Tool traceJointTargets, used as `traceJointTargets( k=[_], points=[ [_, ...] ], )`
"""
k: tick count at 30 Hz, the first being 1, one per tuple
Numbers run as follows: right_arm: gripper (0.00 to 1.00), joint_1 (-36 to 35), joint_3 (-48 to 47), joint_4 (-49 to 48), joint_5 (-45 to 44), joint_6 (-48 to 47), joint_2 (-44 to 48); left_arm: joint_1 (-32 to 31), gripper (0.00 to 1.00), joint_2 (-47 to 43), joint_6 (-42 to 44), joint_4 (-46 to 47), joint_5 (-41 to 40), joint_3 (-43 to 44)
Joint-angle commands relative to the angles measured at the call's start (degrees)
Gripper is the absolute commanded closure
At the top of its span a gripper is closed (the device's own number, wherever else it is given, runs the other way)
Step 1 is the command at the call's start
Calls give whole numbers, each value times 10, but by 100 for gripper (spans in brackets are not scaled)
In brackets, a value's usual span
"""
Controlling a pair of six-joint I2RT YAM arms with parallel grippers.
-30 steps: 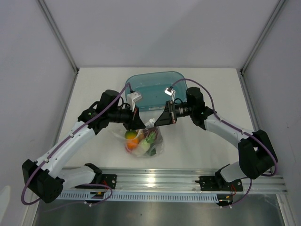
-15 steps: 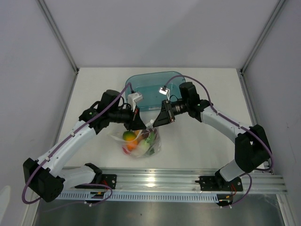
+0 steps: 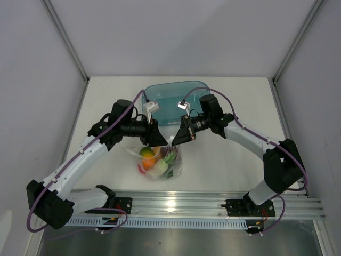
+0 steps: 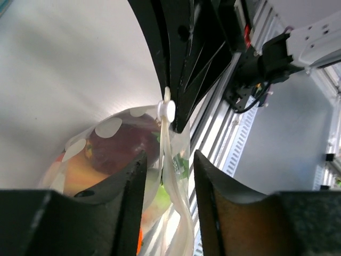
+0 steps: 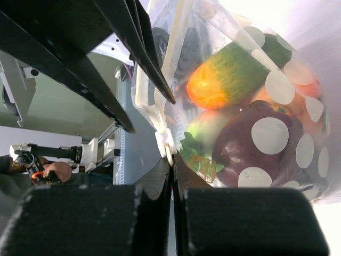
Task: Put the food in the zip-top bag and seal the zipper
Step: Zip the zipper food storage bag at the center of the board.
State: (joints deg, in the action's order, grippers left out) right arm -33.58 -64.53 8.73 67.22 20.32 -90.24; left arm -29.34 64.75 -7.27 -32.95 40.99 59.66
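The clear zip-top bag (image 3: 171, 165) stands on the table in front of the arms, filled with the food (image 3: 149, 156). The right wrist view shows an orange-green piece (image 5: 229, 74) and a dark purple piece (image 5: 261, 144) through white-dotted plastic. My right gripper (image 3: 175, 140) is shut on the zipper edge just under its white slider (image 5: 164, 141). My left gripper (image 3: 155, 141) is at the bag's mouth beside it. Its jaws stand apart, with the zipper strip (image 4: 173, 176) hanging between them untouched. A dark red piece (image 4: 125, 144) shows below.
The teal translucent tub (image 3: 176, 98) stands just behind the two grippers, with no food showing in it. The metal rail (image 3: 176, 202) runs along the near table edge. White walls close in the left, right and back sides.
My right gripper has turned a little but barely moved along the bag's mouth. The bag has shifted slightly left. The left arm has barely moved.
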Motion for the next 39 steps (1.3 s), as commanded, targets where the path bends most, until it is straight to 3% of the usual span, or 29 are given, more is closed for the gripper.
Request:
traceJointTargets(
  k=[1,7,14,18,27,39],
  points=[
    [100,-5,-24,-6,-9,-21,10,25,56,13,-45,43,51,17],
    [100,-12,-27,5,-9,-35,22,33,47,54,-78,74,106,35],
    [100,-16,-30,16,-11,-42,31,33,48,88,-118,119,160,40],
    [100,-16,-30,16,-13,-41,32,33,60,90,-119,119,160,41],
    [100,-15,-26,-6,-8,-21,30,33,73,87,-108,105,156,37],
    [100,-16,-24,-14,-2,-8,32,33,79,96,-100,95,148,38]
  ],
)
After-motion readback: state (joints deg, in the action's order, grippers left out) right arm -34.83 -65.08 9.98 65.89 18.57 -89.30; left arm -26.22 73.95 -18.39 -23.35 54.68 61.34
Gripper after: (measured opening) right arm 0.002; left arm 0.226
